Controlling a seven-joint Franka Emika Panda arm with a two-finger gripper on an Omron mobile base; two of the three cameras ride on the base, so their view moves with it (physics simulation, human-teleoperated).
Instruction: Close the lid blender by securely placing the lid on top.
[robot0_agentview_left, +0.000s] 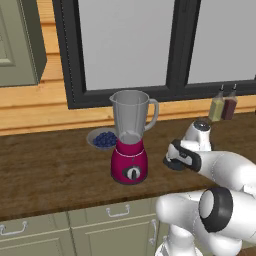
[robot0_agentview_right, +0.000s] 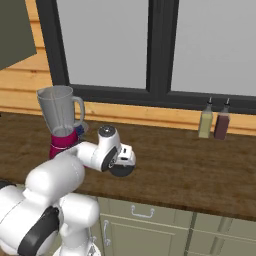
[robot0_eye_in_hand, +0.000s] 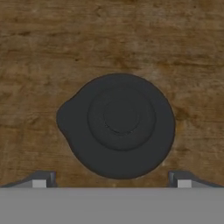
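Fingertips (robot0_eye_in_hand: 43, 180) of the gripper (robot0_eye_in_hand: 114, 181) were spread wide, straddling one black lid (robot0_eye_in_hand: 118, 124) lying flat on the wooden counter (robot0_eye_in_hand: 52, 48), its spout tab pointing left in the hand view. Left base view, left to right: one bowl of blueberries (robot0_agentview_left: 102, 139), one blender (robot0_agentview_left: 130, 137) upright with its mouth uncovered, two bottles (robot0_agentview_left: 223, 104).

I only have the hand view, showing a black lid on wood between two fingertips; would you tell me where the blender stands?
Observer: The blender stands on the counter, to the left of the hand in both base views, apart from it.
Operator: Thanks; is its jar already covered?
Observer: No, the jar mouth is open; the lid lies flat on the counter under the gripper.
Operator: Anything near the blender?
Observer: A bowl of blueberries sits just behind it, by its left side.
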